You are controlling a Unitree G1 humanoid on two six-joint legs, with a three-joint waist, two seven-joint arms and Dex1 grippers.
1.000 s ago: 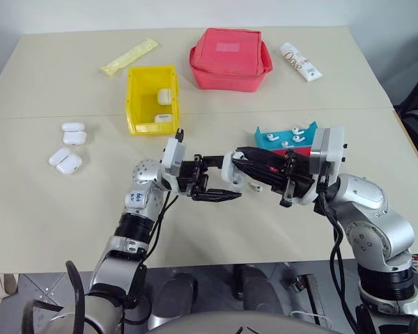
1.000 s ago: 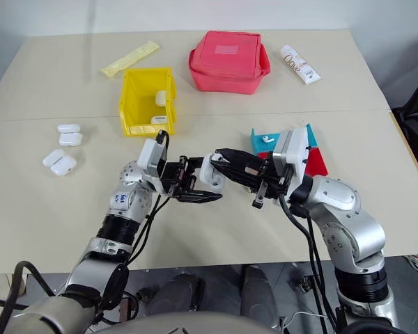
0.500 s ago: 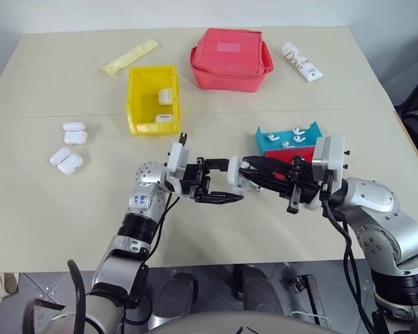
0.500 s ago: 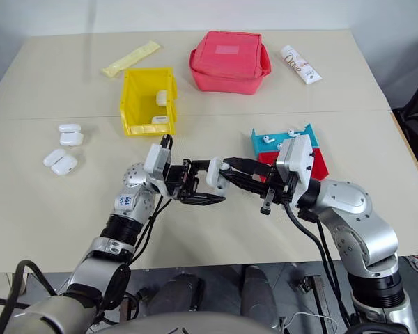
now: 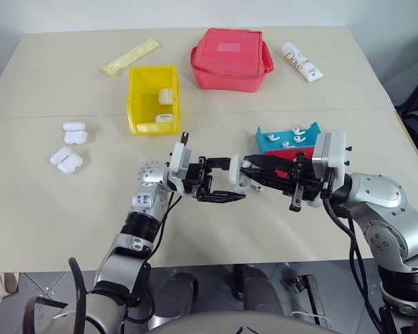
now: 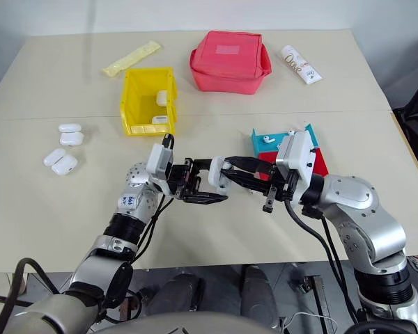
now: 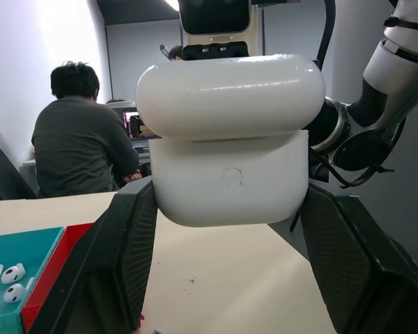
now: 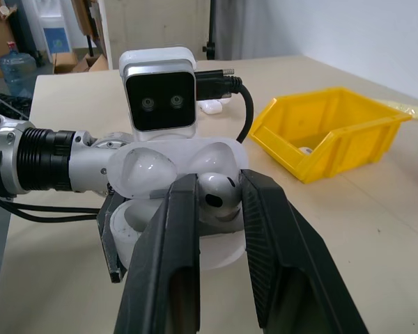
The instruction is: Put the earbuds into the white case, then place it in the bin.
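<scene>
Holding the white case (image 7: 226, 163) off the table at the centre of the head frames, gripped across its body by the left gripper (image 5: 226, 186), lid tipped open and turned toward the other arm so the wells can be reached. Reaching in from the right of frame with the right gripper (image 8: 216, 198), fingers drawn narrow and pinching one of the earbuds (image 8: 217, 197) right at the opened case, bud half sunk toward a well, rounded head apparently nipped between the pads. Hard to say from the head views whether that bud is fully seated; probably not yet.

Keeping the case raised and level with the incoming gripper, presumably to line up bud and socket without the table in the way.

Lying right of centre just behind the right arm, a small blue tray (image 5: 268, 139) with more loose buds, beside a red tray (image 6: 319, 161) — the supply, kept close to the feeding hand. Standing at upper left of centre, the bin (image 5: 134, 104), yellow, with two white cases already inside, well apart from the grippers. Resting at far left, two spare cases (image 5: 68, 146); along the top edge, a red pouch (image 5: 230, 57), a yellow sachet (image 5: 129, 57) and a white tube (image 5: 300, 61), none involved.

Judging the step as insertion; closing the lid and carrying to the bin not yet done.
</scene>
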